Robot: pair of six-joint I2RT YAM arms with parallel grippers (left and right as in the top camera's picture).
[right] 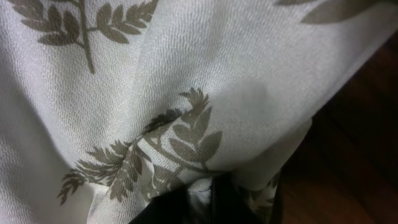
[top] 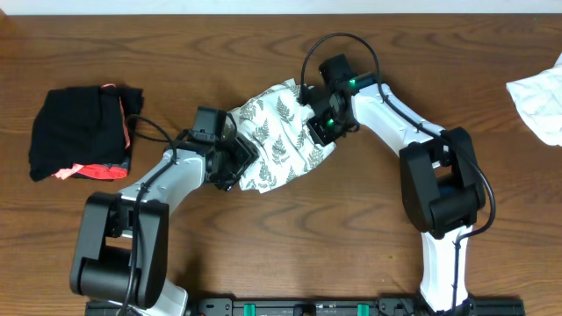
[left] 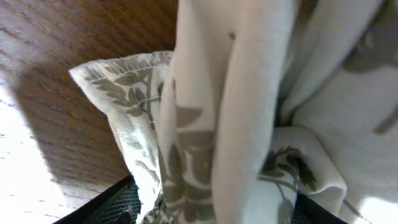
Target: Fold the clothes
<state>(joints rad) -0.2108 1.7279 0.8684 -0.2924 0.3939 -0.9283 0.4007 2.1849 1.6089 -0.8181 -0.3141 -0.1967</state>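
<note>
Jaws of left gripper are open around the one dress and those of right gripper clamp it; one black bundle lies apart.

Overhead: looking straight down from well above, taking in the whole table, with the dress lying near its middle. Left wrist: facing the dress from very near, catching a strip of table wood at upper left. Right wrist: looking from even nearer, filling almost the whole frame with printed cloth, showing wood at right only. Sharing across all three: dress and tabletop.
</note>
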